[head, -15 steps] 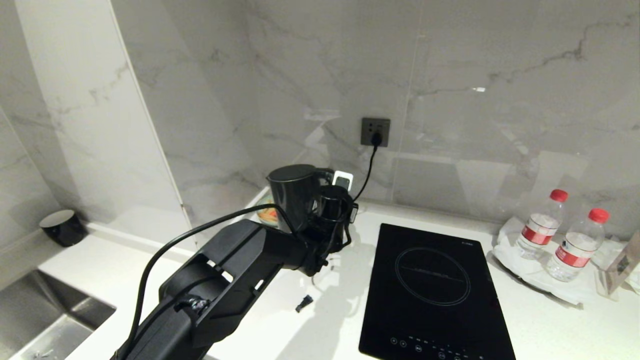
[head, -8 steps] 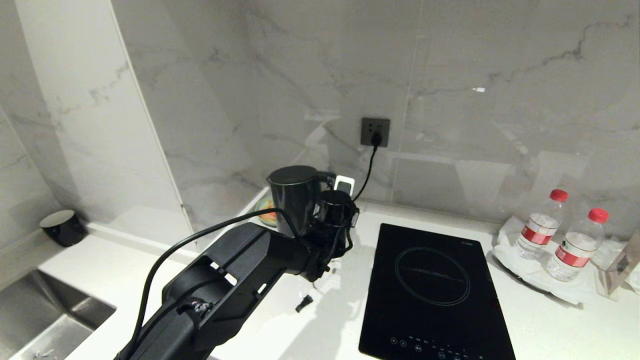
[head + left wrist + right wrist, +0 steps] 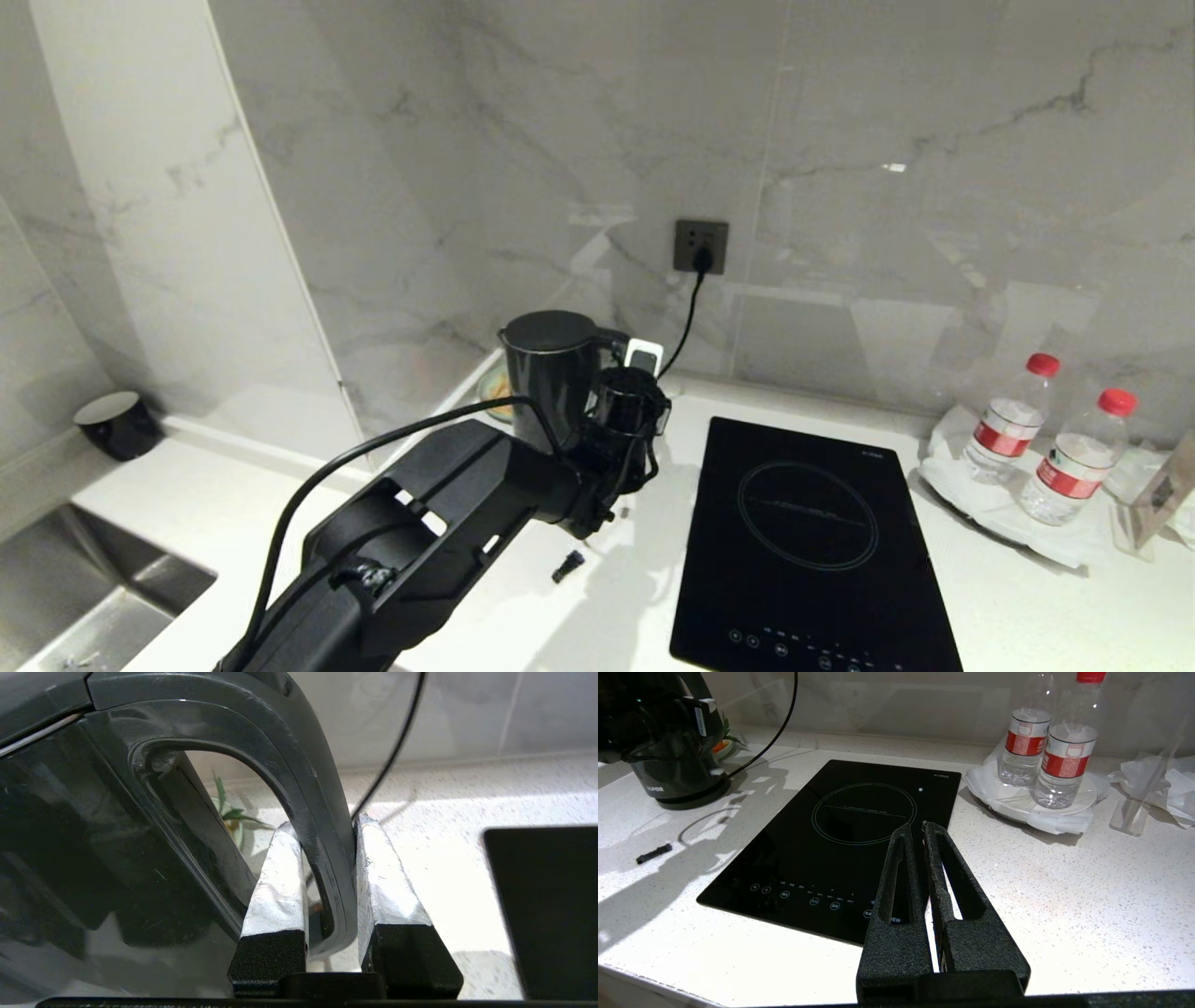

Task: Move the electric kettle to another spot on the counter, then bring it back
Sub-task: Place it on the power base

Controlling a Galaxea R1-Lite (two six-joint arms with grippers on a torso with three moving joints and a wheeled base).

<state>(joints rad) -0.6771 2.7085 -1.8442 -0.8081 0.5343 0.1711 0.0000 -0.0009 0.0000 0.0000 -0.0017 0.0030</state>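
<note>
Near the tabletop's (image 3: 1027,597) back edge, left of the black cooktop (image 3: 808,537), the electric kettle (image 3: 549,373) stands upright, its long axis vertical, handle toward the cooktop. The left gripper (image 3: 322,833) pinches that handle. Over the cooktop's front, the right gripper (image 3: 915,828) hangs with fingers pressed together.

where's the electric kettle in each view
Head view: electric kettle stands upright at centre, at the back of the counter, left of the cooktop.
Left wrist view: its glossy body fills one side; the left tool is shut on the handle.
Right wrist view: its lower body shows near a corner.
Shared landmark: the cooktop.
</note>
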